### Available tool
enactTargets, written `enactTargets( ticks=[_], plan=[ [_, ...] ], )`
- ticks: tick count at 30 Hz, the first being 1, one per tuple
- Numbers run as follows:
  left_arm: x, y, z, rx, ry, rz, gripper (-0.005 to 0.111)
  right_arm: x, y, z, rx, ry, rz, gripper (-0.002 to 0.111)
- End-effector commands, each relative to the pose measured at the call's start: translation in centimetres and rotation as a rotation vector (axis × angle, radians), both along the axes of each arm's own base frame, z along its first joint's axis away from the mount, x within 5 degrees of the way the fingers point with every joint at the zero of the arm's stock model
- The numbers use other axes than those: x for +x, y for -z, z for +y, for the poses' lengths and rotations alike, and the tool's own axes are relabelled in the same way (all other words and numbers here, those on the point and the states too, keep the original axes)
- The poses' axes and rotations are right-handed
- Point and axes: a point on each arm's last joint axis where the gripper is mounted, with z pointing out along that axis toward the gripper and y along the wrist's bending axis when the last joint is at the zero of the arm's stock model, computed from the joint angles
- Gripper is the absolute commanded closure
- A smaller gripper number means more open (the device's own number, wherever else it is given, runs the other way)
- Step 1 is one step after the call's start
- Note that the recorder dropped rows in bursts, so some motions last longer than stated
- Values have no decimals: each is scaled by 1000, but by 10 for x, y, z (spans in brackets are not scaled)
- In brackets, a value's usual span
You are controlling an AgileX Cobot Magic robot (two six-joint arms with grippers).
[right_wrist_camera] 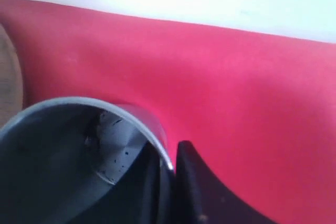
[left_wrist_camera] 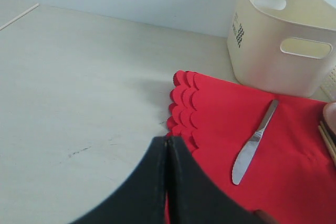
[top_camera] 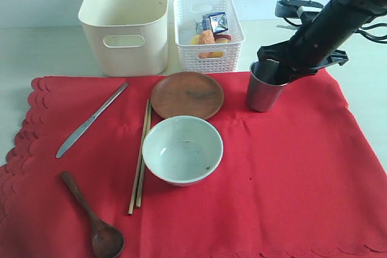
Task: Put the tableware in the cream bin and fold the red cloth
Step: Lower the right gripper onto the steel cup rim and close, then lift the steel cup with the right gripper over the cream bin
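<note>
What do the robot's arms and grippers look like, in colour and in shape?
The right arm is a thick, rounded black tube, with black cables looping behind it. The right gripper is black too, with a flat bracket across it. The left gripper has two smooth black jaws with curved outer edges, narrowing to the tip. No markings show.

No word or number could be read anywhere. The bin carried a small block of dark print high on the wall next to one with a handle cut-out. It ran to several short lines, too small and blurred to make out. In the basket the carton showed blue and white packaging with dark markings, and those were illegible as well
</note>
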Motion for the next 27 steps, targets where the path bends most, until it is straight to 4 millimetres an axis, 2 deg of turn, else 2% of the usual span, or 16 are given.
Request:
enactTargets(
  ticks=[1,5,8,21,27],
  plan=[
    [0,0,0,8,8,-8,107,2,0,0,22,32,-8,108],
    [0,0,0,8,8,-8,107,0,-5,0,37,71,2,108],
    [0,0,0,8,8,-8,107,-2,-18,1,61,75,-11,108],
    [0,0,0,8,8,-8,107,-29,-112,2,137,24,-206,108],
    [0,0,0,8,8,-8,107,-47,-143,20,169,-45,-281,108]
  ],
)
